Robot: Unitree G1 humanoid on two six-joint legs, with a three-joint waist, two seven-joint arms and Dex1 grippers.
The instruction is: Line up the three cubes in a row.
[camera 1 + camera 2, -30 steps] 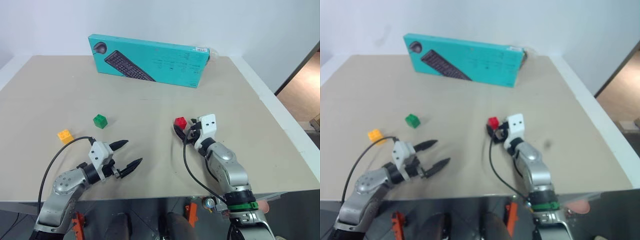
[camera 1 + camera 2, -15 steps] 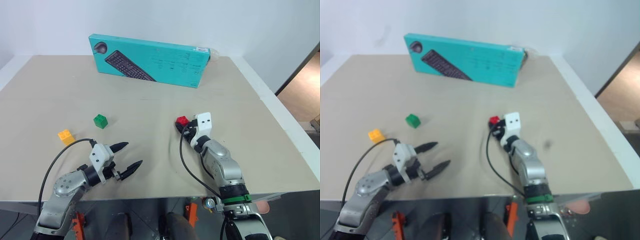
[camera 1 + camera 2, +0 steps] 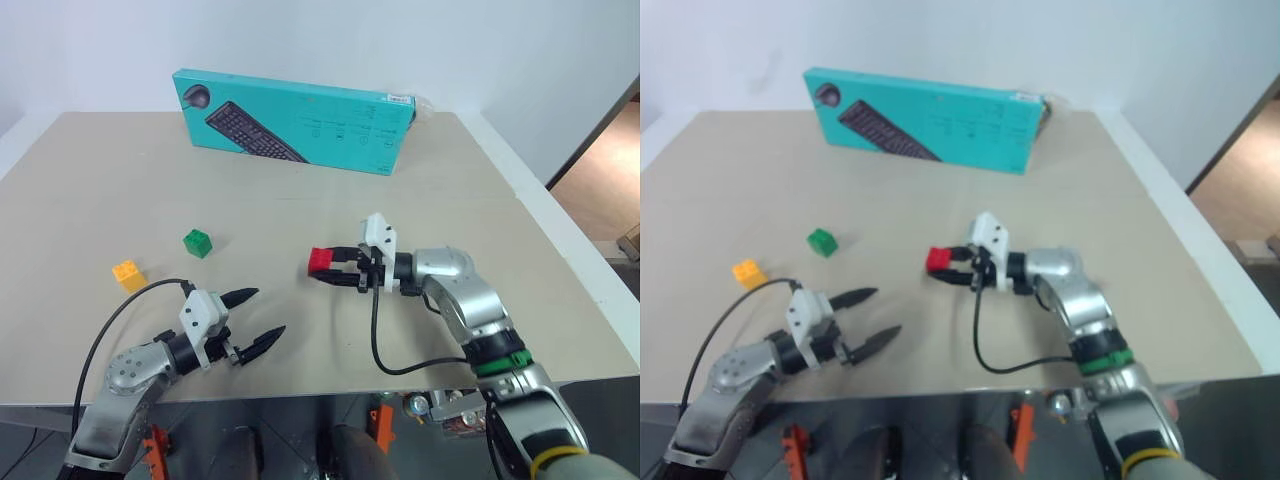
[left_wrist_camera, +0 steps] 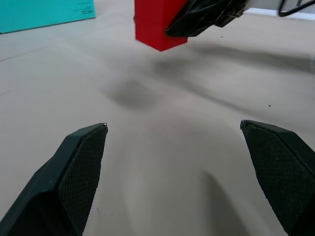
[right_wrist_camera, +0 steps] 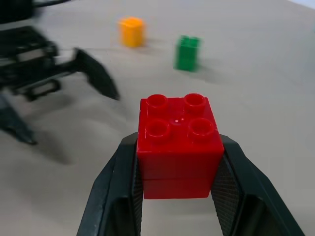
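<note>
While clamped in the right pincer (image 3: 327, 268), the red cube (image 3: 321, 261) hangs above the table (image 3: 500, 230).

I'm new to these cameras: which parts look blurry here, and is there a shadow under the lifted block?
Right wrist view: red cube sharp, left gripper smeared. Left wrist view: a soft dark shadow on the table below the red cube. Left eye view: evenly lit, no glare.

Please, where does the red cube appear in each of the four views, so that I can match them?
Left eye view: red cube mid-table, in the right gripper.
Right eye view: left of centre, same grip.
Left wrist view: top middle, above the table.
Right wrist view: centre, between the fingers.
Shared landmark: the teal keyboard box, seen in both eye views and the left wrist view.
</note>
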